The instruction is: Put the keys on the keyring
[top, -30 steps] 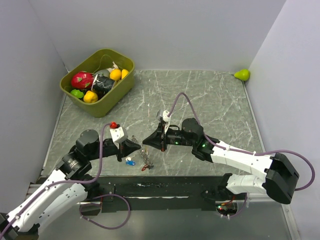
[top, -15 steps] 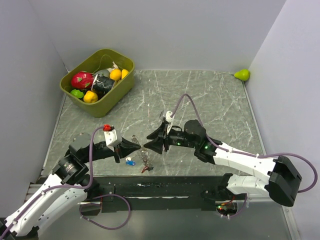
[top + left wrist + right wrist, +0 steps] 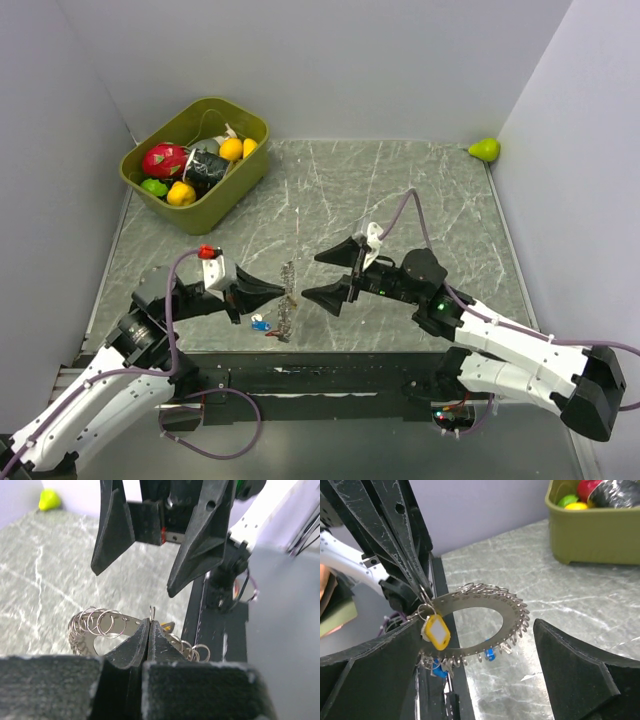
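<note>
1. An olive-green bin (image 3: 238,188) stands at the far left corner of the bench (image 3: 420,190). In it lie a red dragon-fruit toy (image 3: 165,158), yellow fruit toys (image 3: 231,149), a green piece (image 3: 153,186) and a dark object (image 3: 207,167). A green pear toy (image 3: 485,149) sits alone in the far right corner of the bench.
2. The keyring (image 3: 470,598) is held up near the front edge of the bench, between the two grippers. The left gripper (image 3: 284,292) is pressed together on it. Its wrist view shows the two tips closed on the rim of the flat metal band.
3. The right gripper (image 3: 312,275) is spread wide, its tips pointing at the keyring from the other side. In its wrist view the keyring sits in the gap between the two fingers, apart from both.
4. The keyring is a flat, silvery oval band with an open middle and fine markings along its face. Many small wire split rings hang around its outer edge. From above it shows edge-on, as a thin strip.
5. A yellow-tagged key (image 3: 436,631) hangs from a small ring at the end nearest the left gripper's tips. A blue tag (image 3: 490,654) shows under the band's lower edge. Whether it hangs from the keyring or lies on the bench cannot be told. From above, a blue-tagged key (image 3: 260,323) and a red piece (image 3: 270,335) lie just beside the keyring's near end.
</note>
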Robot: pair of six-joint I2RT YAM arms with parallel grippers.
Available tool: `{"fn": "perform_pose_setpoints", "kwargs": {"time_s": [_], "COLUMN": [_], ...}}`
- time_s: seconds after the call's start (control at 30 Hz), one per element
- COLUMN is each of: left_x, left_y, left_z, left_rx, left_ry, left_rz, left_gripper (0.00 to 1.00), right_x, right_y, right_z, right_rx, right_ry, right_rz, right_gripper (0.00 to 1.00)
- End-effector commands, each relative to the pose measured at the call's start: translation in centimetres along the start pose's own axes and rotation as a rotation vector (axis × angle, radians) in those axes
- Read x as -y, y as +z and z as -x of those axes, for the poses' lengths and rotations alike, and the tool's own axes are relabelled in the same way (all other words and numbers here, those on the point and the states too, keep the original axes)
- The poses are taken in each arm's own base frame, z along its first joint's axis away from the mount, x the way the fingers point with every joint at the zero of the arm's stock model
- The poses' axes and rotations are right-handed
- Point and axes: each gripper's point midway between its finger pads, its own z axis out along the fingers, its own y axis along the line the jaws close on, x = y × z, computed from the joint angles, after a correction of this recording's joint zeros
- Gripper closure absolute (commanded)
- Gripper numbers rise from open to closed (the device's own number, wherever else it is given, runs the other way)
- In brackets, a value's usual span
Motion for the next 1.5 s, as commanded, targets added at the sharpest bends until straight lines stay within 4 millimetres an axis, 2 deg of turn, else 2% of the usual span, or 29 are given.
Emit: {"fn": "perform_pose_setpoints", "kwargs": {"time_s": [0.0, 0.03, 0.07, 0.2, 0.47, 0.87, 0.97, 1.0, 1.17, 1.2, 1.27, 1.4, 1.47], "left_x": [1.0, 1.0, 1.0, 0.9, 1.1, 2.1, 2.3, 2.4, 2.3, 2.3, 2.2, 2.3, 2.4], "left_y": [0.6, 0.7, 0.8, 1.4, 2.8, 3.2, 3.3, 3.3, 3.3, 3.4, 3.4, 3.4, 3.4], "left_z": [4.2, 3.9, 4.6, 4.2, 3.3, 3.6, 3.5, 3.5, 3.5, 3.4, 3.3, 3.2, 3.2], "left_rx": [0.160, 0.164, 0.204, 0.228, 0.171, 0.186, 0.180, 0.180, 0.185, 0.183, 0.180, 0.177, 0.177], "left_ry": [0.030, 0.002, 0.020, 0.011, 0.005, 0.005, 0.006, 0.007, 0.012, 0.012, 0.007, 0.007, 0.008], "left_rz": [-0.060, -0.062, -0.066, -0.081, -0.144, -0.197, -0.200, -0.203, -0.195, -0.195, -0.195, -0.196, -0.199], "left_gripper": [0.99, 0.99, 0.99, 0.99, 0.99, 0.99, 0.99, 0.99, 0.99, 0.99, 0.99, 0.99, 0.99], "right_x": [-0.1, -0.1, -0.4, -1.2, -2.2, -3.4, -3.8, -4.1, -4.2, -4.3, -4.2, -4.2, -4.0], "right_y": [-0.7, -0.8, -1.0, -1.7, -2.9, -1.7, -1.5, -1.5, -1.3, -1.3, -1.3, -1.4, -1.3], "right_z": [1.7, 1.7, 1.8, 1.9, 2.4, 2.2, 2.3, 2.5, 2.4, 2.4, 2.4, 2.6, 2.4], "right_rx": [0.059, 0.060, 0.064, 0.073, 0.124, 0.107, 0.108, 0.111, 0.104, 0.102, 0.102, 0.107, 0.099], "right_ry": [-0.014, -0.006, -0.006, -0.030, -0.077, -0.063, -0.057, -0.052, -0.033, -0.026, -0.021, -0.018, -0.008], "right_rz": [0.007, 0.006, 0.018, 0.071, 0.143, 0.258, 0.295, 0.306, 0.326, 0.330, 0.328, 0.322, 0.312], "right_gripper": [0.00, 0.00, 0.00, 0.00, 0.00, 0.02, 0.10, 0.18, 0.34, 0.42, 0.48, 0.69, 0.71]}}
